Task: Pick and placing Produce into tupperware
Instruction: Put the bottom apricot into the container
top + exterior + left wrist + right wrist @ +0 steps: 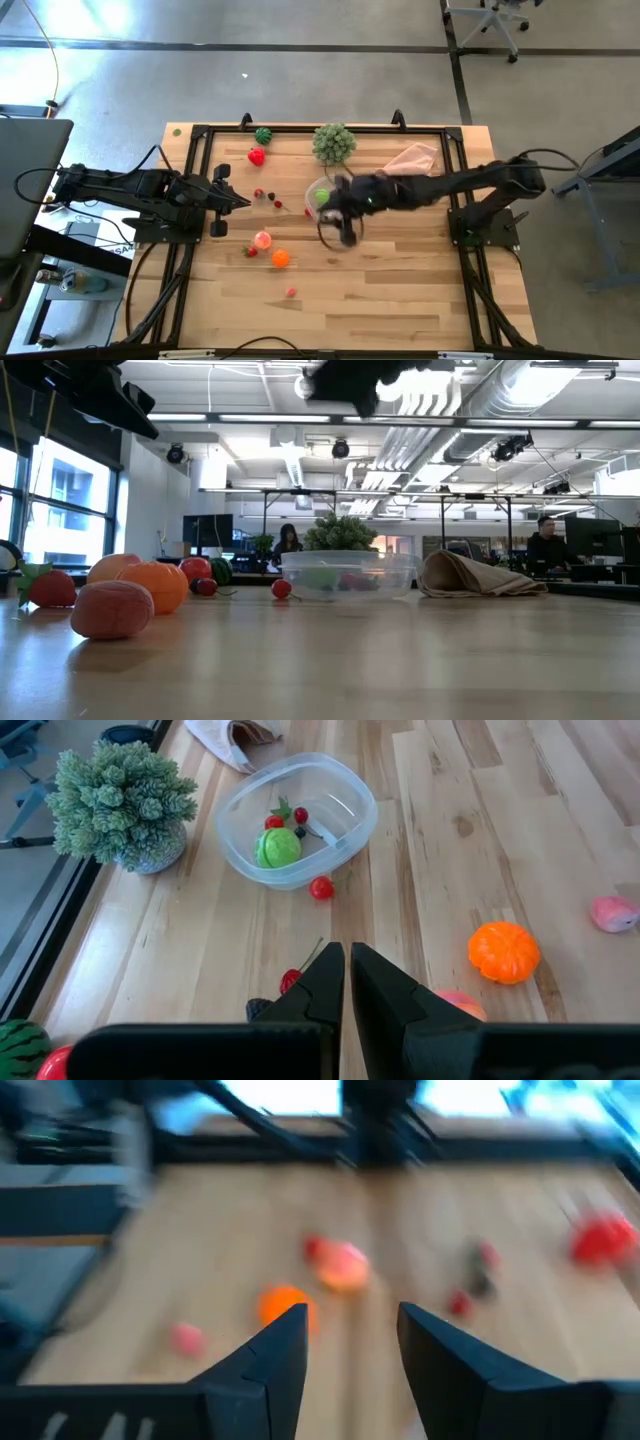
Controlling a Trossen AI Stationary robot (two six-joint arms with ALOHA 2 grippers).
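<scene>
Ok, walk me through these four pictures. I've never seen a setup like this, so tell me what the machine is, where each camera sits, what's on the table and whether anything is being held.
This is a robot with two dark arms at a wooden table.

One picture looks straight down. One looks level across the table top. The other two come from cameras on each arm's wrist.

The left gripper waits at the left side, fingers shut, holding nothing. The right gripper reaches over the table's middle, fingers open, nothing between them.

On the table are a clear tupperware holding a green piece and small red ones, a small red piece just outside it, an orange fruit, more toy produce scattered about, a leafy green ball and a pink cloth.
</scene>
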